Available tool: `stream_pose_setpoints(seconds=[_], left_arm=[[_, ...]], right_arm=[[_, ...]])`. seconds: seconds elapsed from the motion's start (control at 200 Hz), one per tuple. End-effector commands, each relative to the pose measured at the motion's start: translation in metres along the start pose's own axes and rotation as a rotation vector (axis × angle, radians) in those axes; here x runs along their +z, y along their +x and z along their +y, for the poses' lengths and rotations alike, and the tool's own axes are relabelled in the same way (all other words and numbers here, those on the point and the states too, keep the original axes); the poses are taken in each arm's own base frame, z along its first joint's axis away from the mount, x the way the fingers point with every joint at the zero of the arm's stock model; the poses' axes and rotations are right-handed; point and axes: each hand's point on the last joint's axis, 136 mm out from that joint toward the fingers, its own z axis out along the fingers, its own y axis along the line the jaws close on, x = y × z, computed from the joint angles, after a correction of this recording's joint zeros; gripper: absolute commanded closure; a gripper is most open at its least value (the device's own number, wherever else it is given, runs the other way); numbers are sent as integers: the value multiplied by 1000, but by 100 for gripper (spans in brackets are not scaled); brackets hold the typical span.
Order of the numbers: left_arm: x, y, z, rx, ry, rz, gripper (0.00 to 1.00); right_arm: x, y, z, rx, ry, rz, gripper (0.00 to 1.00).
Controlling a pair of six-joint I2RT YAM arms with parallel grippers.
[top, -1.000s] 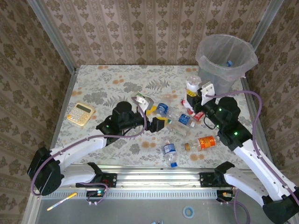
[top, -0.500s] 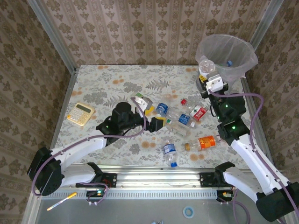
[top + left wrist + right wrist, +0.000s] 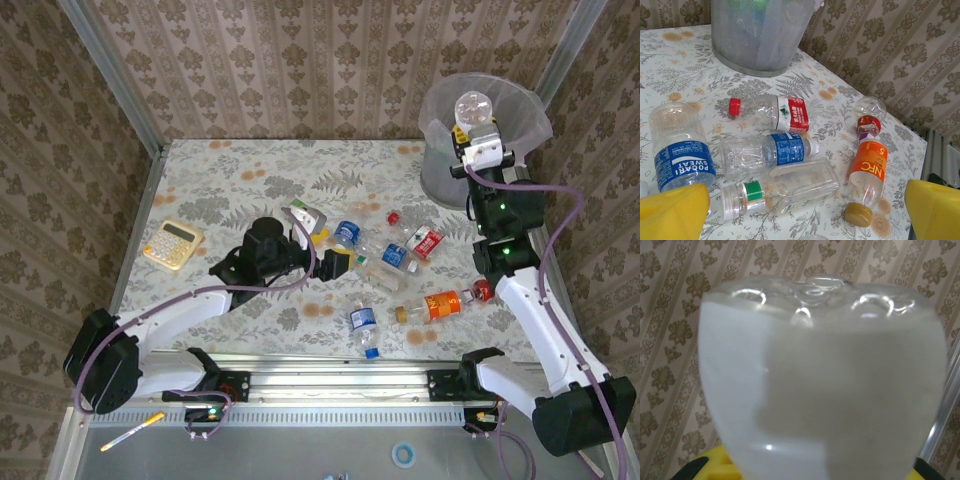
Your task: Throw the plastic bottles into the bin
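Right gripper (image 3: 465, 128) — was clamped on a clear bottle (image 3: 470, 106), poised over the bin (image 3: 440, 178). Left gripper (image 3: 331, 252) — jaws stood wide apart, well above the other bottles (image 3: 384, 262), which lay scattered on the table (image 3: 220, 180).

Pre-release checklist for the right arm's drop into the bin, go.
1. Right gripper shut on the clear bottle: ok.
2. Clear bottle within the bin rim outline, seen from above: ok.
3. Bottle's height above the rim: cannot tell.
4. Bin upright, bag liner open: ok.
5. Left gripper open, away from the bin, over the loose bottles: ok.
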Motion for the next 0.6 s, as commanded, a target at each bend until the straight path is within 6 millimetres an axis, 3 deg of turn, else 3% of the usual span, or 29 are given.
stream_pose_setpoints(seconds=[0.0, 0.185, 0.595], left_arm=[[2, -8, -1, -6, 24, -26, 0], [2, -7, 2, -12, 25, -26, 0], [-2, -5, 12, -35, 23, -38, 0]], right_arm=[[8, -36, -13, 16, 23, -114, 93], [24, -45, -6, 41, -24, -134, 93], [62, -52, -15, -3, 18, -133, 92]])
